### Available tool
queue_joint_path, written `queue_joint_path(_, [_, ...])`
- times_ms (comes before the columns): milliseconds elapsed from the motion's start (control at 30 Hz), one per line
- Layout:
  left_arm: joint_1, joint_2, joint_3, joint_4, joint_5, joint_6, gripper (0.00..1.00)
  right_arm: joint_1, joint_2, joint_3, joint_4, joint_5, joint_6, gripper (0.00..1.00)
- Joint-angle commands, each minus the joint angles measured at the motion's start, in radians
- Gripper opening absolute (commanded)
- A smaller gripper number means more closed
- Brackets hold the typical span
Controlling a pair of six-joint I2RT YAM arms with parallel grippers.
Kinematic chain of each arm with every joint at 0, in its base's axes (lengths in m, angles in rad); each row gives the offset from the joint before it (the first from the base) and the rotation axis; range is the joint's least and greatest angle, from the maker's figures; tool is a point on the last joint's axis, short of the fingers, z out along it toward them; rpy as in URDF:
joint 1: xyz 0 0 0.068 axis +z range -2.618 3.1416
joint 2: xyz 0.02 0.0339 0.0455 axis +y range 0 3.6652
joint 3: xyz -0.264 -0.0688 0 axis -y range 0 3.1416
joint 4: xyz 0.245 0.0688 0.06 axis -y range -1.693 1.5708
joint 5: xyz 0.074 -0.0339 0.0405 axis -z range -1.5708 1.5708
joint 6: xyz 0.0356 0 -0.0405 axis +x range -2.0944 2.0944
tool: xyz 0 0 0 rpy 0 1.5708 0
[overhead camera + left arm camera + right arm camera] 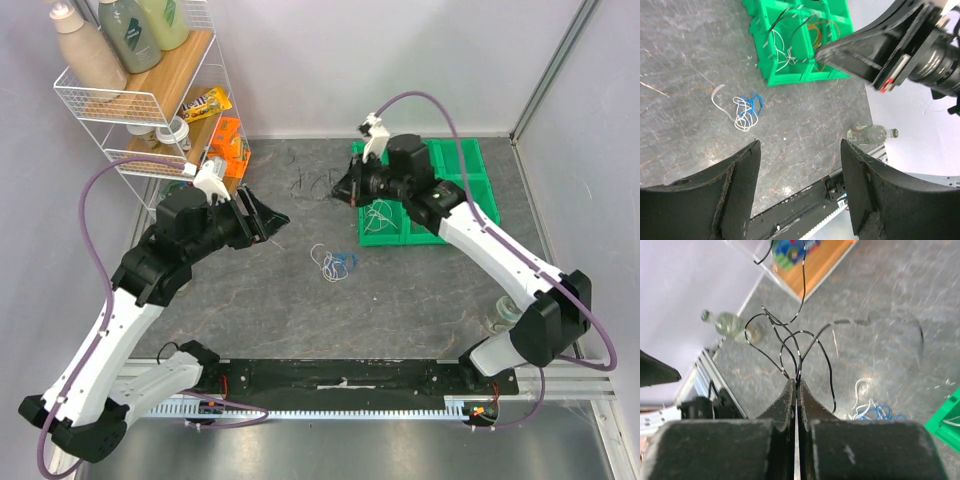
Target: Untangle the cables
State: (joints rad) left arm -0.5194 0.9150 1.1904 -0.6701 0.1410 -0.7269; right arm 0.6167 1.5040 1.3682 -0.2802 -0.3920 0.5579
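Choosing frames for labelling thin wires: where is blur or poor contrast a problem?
Top external: evenly lit, but black cable fades into the dark table. Left wrist: near left fingers soft, blue-white bunch crisp. Right wrist: black cable crisp, shelf behind blurred.

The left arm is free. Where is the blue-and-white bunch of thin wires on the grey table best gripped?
Probably the blue loop on the side facing the green plastic tray, pinched from straight above: the bunch lies flat on the table, and that loop juts clear of the white coils.

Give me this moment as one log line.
left gripper: open, empty | right gripper: shut on black cable | blue-white cables: loose on table
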Motion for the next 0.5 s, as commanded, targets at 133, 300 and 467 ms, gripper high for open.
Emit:
queue_joint_path(133, [0.001, -0.036, 0.023, 0.003, -0.086, 0.09, 0.71, -0.044, -0.087, 0.045, 0.307, -0.148, 0.203, 0.0])
queue_joint_path(300, [-0.001, -0.045, 0.012, -0.003, -0.081, 0.104, 0.73, -0.083, -0.097, 0.111, 0.118, 0.174, 0.206, 0.0])
queue_joint_path(467, [0.001, -0.016, 0.02, -0.002, -0.029, 0.124, 0.74, -0.213, -0.022, 0.158, 0.096, 0.183, 0.246, 0.0])
